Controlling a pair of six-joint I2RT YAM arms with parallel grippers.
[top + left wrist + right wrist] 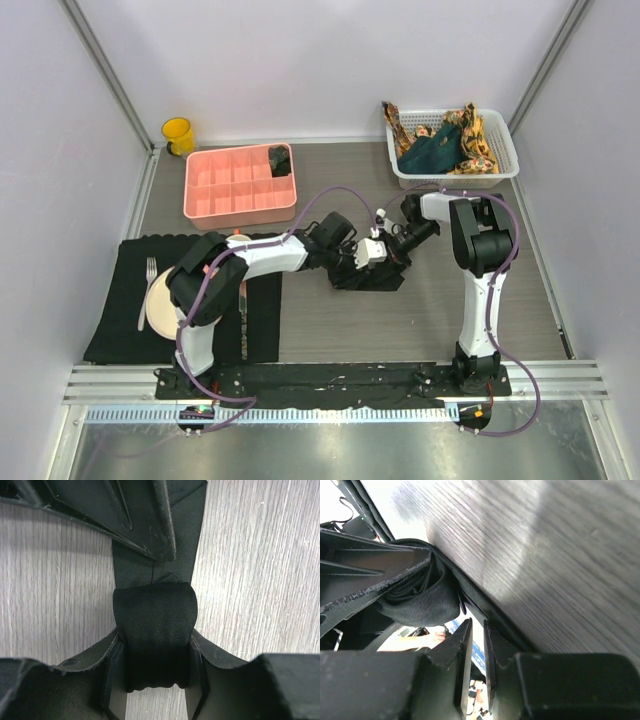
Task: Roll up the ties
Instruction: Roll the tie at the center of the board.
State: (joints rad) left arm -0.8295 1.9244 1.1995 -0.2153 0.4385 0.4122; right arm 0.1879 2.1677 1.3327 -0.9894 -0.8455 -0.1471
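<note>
A plain black tie (375,278) lies mid-table, partly rolled. My left gripper (368,252) is shut on the rolled end (155,625), which fills the gap between its fingers (200,655). The flat tail of the tie runs away from the roll under my right gripper's fingers (145,525). My right gripper (398,243) faces the left one; in its own view (477,626) the jaws stand almost together, with only a thin empty slit, beside the roll (420,605). A dark teal tie (430,150) and orange-yellow patterned ties (480,140) lie in the white basket (500,172).
A pink compartment tray (215,190) at the back left holds one dark roll (280,160). A yellow mug (178,133) stands behind it. A black mat (120,330) at the left carries a plate (158,308) and a fork (148,290).
</note>
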